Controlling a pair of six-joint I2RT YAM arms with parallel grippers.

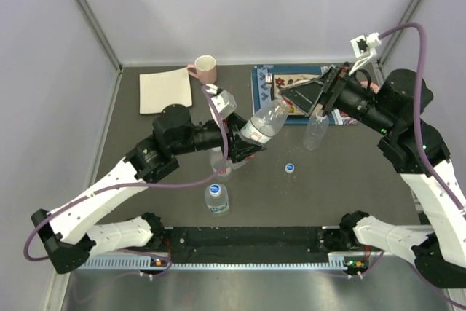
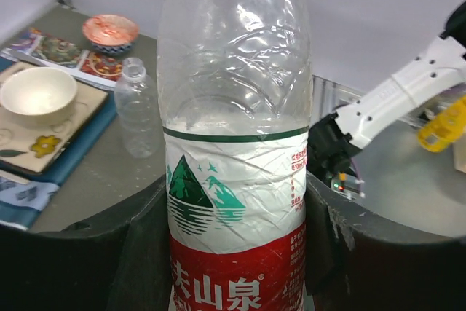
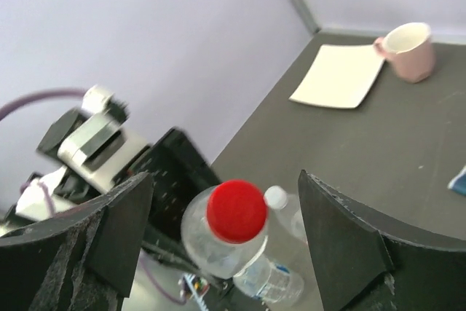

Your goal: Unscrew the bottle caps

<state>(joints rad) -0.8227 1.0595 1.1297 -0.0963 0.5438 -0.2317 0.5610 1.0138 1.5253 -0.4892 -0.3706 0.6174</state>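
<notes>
The left pincer pinches the labelled bottle around its red-and-white band, one dark finger on each side; seen from above, it holds this bottle off the desk, tilted with its neck towards the right arm; the red cap is on the neck and sits between the fingers of the right pincer, which is spread wide and touches neither side of the cap; an uncapped bottle stands upright at the near edge of the placemat; a loose blue cap lies flat on the desk, apart from every bottle; a blue-capped bottle stands near the arms' bases; another small bottle stands just below the left pincer, partly hidden by it; a pink mug stands at the far side
</notes>
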